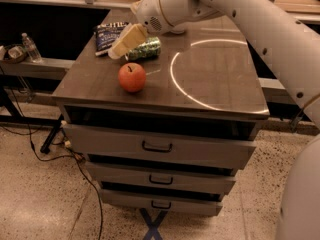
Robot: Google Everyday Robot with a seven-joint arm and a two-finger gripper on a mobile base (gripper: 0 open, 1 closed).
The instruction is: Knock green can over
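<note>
My gripper (125, 41) is in the upper left part of the frame, raised well over the back of the cabinet top (220, 89). My jaws are wide open. They show mainly as one pale wedge pointing down and to the left, and I hold nothing that I can see. The wedge is above the left end of the green can (148, 49), clear of it. I think I am placed so slanted because this task needs a side push and no grasp.

The green can is just right of my gripper, and its long side seems to lie flat on the wood. By my judgement it is already knocked over, so the task looks nearly finished.

Behind my gripper, more to the upper left, a dark blue snack bag (106, 33) lies flat. Below the can, toward the front edge and apart from it, stands a red apple (132, 77). My white arm (250, 19) comes in from the right side of the frame over the cabinet.

I count one can, one apple and one bag on the top. Under it are three drawers (157, 146), each with one handle. At the far left, one water bottle (31, 47) stands on a lower shelf.
</note>
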